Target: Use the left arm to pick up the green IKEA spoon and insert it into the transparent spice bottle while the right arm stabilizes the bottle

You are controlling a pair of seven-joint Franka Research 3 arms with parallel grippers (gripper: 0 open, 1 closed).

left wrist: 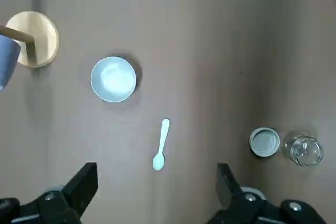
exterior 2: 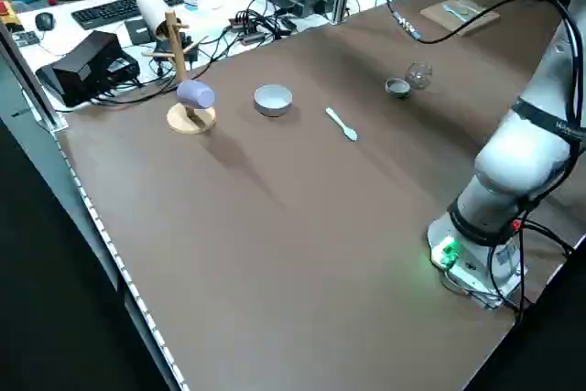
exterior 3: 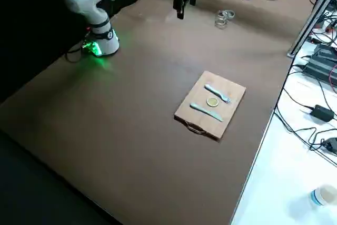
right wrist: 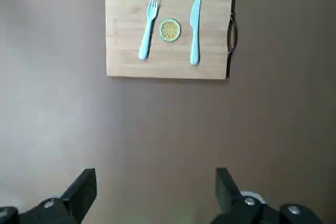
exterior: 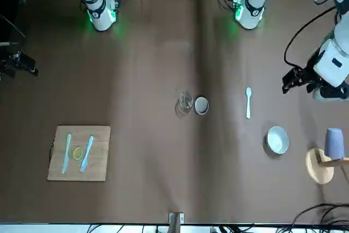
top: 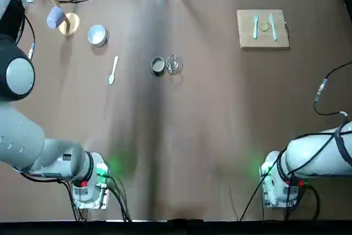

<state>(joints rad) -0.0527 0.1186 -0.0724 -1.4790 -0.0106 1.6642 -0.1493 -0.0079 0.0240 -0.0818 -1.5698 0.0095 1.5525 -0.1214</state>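
The green IKEA spoon (top: 113, 70) lies flat on the worktop (top: 209, 136) in the upper left of the top view, its oval bowl pointing toward the robot's side and its handle pointing away. The transparent spice bottle (top: 174, 64) stands in the upper middle of that view, well apart from the spoon, just beside an opaque grey round tin (top: 158, 65).

The left gripper (left wrist: 157, 176) has its fingers spread wide with nothing between them; the front view shows it raised over the worktop toward the upper right of the frame. The right gripper (right wrist: 156, 176) also has wide-set, unloaded fingers, and hangs at the left edge of the front view, in the upper half.

Farther up and left in the top view, a small pale blue bowl (top: 98, 35) sits near a wooden stand (top: 67, 24) with a blue-violet cup (top: 55, 17) hung on it. At the upper right, a wooden board (top: 247, 37) carries a pale blue-green fork (top: 255, 27) and a matching knife (top: 273, 27), with a lemon slice (top: 263, 26) between them.
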